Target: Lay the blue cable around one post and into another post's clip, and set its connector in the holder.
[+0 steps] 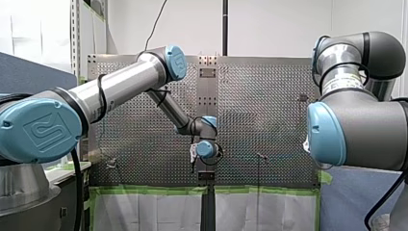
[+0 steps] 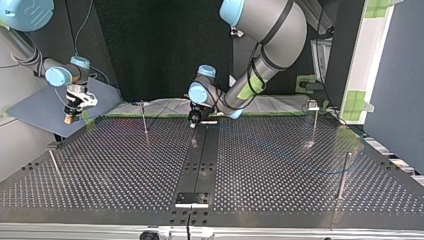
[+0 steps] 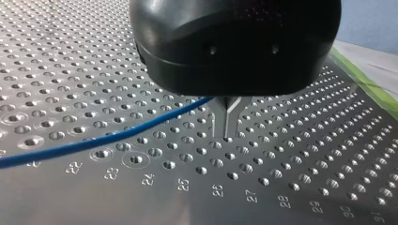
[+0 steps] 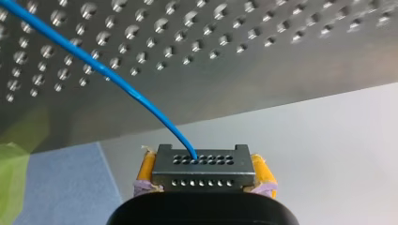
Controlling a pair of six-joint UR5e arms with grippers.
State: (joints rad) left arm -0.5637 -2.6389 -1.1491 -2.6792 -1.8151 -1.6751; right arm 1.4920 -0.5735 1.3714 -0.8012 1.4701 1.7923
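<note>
My left gripper [image 3: 226, 104] is shut on the blue cable [image 3: 108, 138], its metal fingertips pinching it just above the perforated table [image 3: 291, 154]. In the top view this gripper [image 2: 193, 120] sits low at the table's far middle. My right gripper [image 4: 204, 163] holds the grey connector [image 4: 202, 177] between its yellow pads [image 4: 146, 169], and the blue cable [image 4: 108, 75] leaves the connector's face and runs out over the table. In the top view my right gripper [image 2: 69, 119] hangs off the table's left far corner. The cable hardly shows there.
Thin posts stand on the table in the top view: one at the far left [image 2: 144, 119], one at the far right [image 2: 314, 122], one at the right edge [image 2: 344, 172], one at the left edge [image 2: 54, 165]. A black plate [image 2: 191, 198] lies at the near middle.
</note>
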